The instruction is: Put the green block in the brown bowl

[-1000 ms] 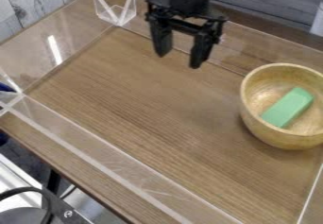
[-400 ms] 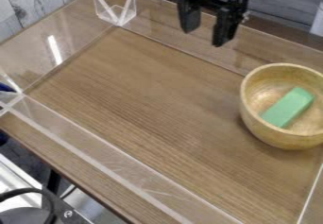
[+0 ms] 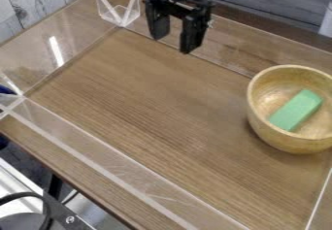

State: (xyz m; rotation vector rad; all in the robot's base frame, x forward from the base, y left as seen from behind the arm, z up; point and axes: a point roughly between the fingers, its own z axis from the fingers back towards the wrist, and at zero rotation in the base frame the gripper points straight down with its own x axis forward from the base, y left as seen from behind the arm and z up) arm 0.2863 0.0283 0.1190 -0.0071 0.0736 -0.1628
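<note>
The green block [image 3: 298, 110] lies tilted inside the brown bowl [image 3: 263, 83], which stands at the right side of the wooden table. My gripper [image 3: 176, 34] hangs over the far part of the table, well to the left of the bowl and apart from it. Its two dark fingers [image 3: 191, 35] point down, stand open and hold nothing.
Clear acrylic walls [image 3: 78, 40] fence the wooden tabletop [image 3: 143, 108] on all sides. A clear folded piece [image 3: 119, 9] sits at the far left corner, close to the gripper. A dark cable [image 3: 33, 210] lies off the table at the lower left.
The open gripper first moved right and toward the far edge, then swung back left to the far middle. The block and bowl stayed still.
</note>
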